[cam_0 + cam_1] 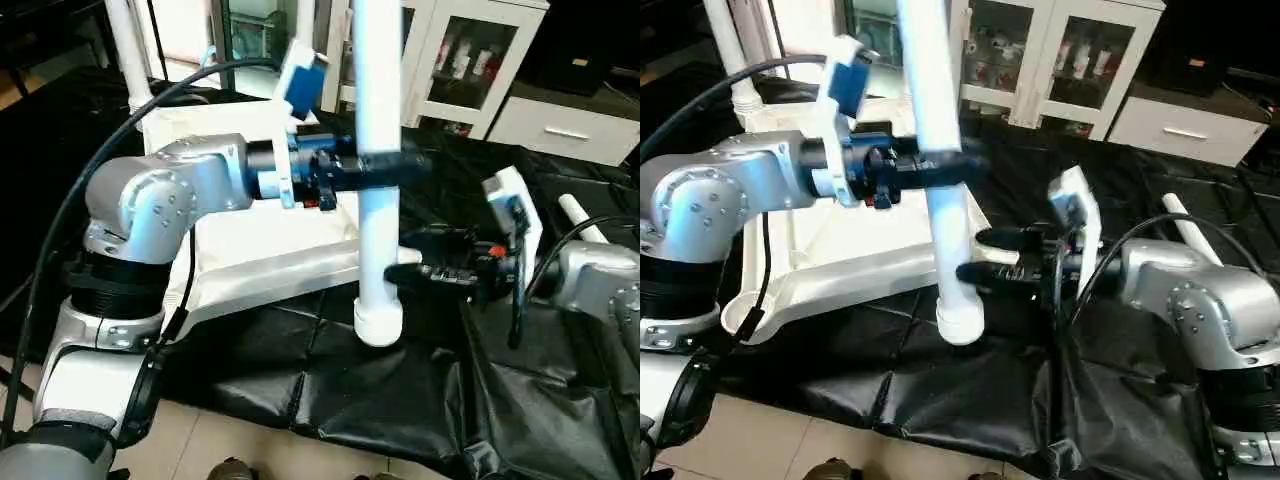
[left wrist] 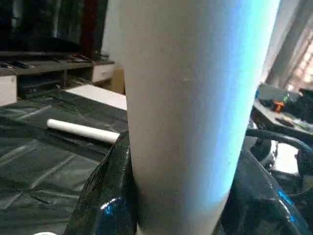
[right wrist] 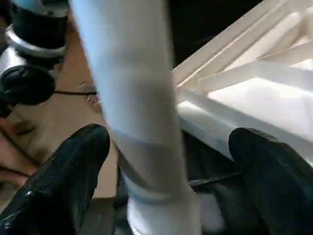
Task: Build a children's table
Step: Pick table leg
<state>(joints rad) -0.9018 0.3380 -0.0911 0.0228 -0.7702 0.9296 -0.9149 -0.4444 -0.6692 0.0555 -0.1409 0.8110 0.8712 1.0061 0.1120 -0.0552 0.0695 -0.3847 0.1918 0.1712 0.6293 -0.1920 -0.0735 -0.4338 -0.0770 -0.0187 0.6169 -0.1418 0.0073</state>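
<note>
The children's table top (image 1: 262, 250) lies white and square on the black sheet, ribbed side up. My left gripper (image 1: 386, 166) is shut on a long white leg (image 1: 378, 215) and holds it upright, its thick lower end (image 1: 378, 322) just off the top's near right corner. My right gripper (image 1: 985, 256) is open at the lower part of that leg (image 3: 142, 112), one black finger (image 3: 63, 176) on each side with gaps. Another leg (image 1: 128, 50) stands at the top's far left corner. A further leg (image 1: 1185, 225) lies on the sheet behind my right arm.
The black-sheeted work table (image 1: 330, 390) ends close in front of me, with tiled floor (image 1: 230, 440) below. White cabinets with glass doors (image 1: 470, 60) stand at the back. A black cable (image 1: 120, 120) arcs over my left arm.
</note>
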